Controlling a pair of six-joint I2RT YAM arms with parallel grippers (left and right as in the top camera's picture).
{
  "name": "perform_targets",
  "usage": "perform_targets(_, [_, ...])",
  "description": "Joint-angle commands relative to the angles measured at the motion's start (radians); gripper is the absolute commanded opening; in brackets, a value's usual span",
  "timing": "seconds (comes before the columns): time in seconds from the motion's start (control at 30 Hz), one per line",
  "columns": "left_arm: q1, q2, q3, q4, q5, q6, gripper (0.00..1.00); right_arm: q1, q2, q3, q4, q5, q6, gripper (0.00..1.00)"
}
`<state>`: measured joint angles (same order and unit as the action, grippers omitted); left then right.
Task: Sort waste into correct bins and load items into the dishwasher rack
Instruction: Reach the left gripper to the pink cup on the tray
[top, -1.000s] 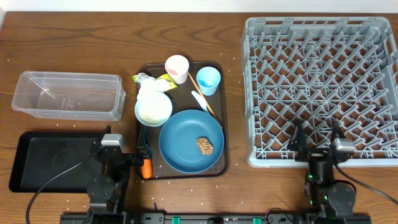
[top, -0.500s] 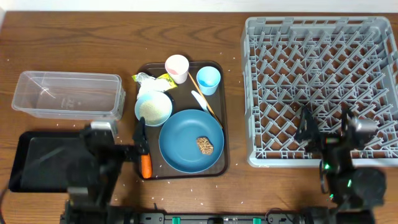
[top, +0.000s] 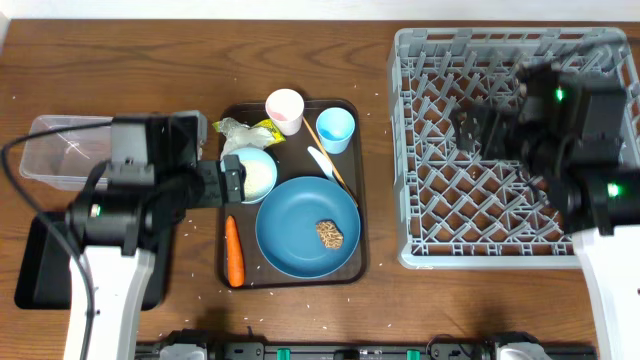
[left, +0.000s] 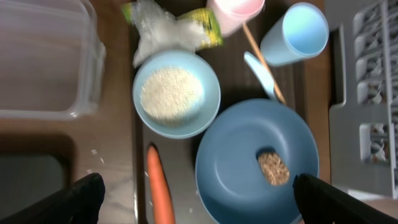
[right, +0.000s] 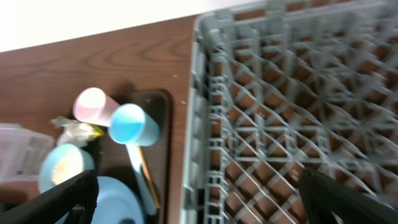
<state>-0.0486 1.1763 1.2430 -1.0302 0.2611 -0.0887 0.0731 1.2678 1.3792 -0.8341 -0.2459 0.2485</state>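
Both spread wide, empty: left gripper (left: 199, 198), right gripper (right: 202, 198); left arm (top: 118, 215) hides much of black tray (top: 32, 275), clear tub (top: 62, 150) corner.

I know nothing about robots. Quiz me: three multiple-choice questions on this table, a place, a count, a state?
1. The carrot lies: A in the clear tub B on the brown tray C in the grey rack
2. Cups on that tray: A one B two C four
3. The left gripper is: A open B shut on the carrot C shut on a cup
Answers: B, beside the blue plate; B, one pink cup, one blue cup; A, jaws wide apart, gripping nothing.
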Motion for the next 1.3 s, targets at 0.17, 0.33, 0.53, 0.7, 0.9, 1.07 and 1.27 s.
perform_targets(0.17, [-0.003,0.097,0.019,-0.061,0.150,-0.116,0.98,0.077,0.075,0.027,-0.034,-0.087,-0.081,0.99])
perform_targets(0.33, [-0.010,0.168,0.012,-0.155,0.090,-0.146,0.98,0.176,0.101,0.027,-0.063,0.040,-0.082,0.99])
perform_targets(0.53, [-0.015,0.235,0.011,-0.150,0.040,-0.145,1.00,0.209,0.131,0.026,-0.036,0.036,-0.077,0.99])
perform_targets(0.7, [-0.080,0.280,0.011,-0.146,-0.075,-0.096,0.96,0.210,0.179,0.026,-0.042,0.029,-0.062,0.99])
perform_targets(0.9, [-0.179,0.332,0.011,-0.066,-0.095,-0.096,0.90,0.210,0.231,0.026,-0.049,0.029,-0.059,0.80])
perform_targets(1.07, [-0.229,0.340,0.011,0.164,-0.152,-0.084,0.87,0.210,0.258,0.026,-0.039,0.033,0.016,0.73])
perform_targets(1.27, [-0.185,0.400,0.087,0.280,-0.176,-0.088,0.87,0.210,0.277,0.026,-0.051,0.033,0.021,0.68])
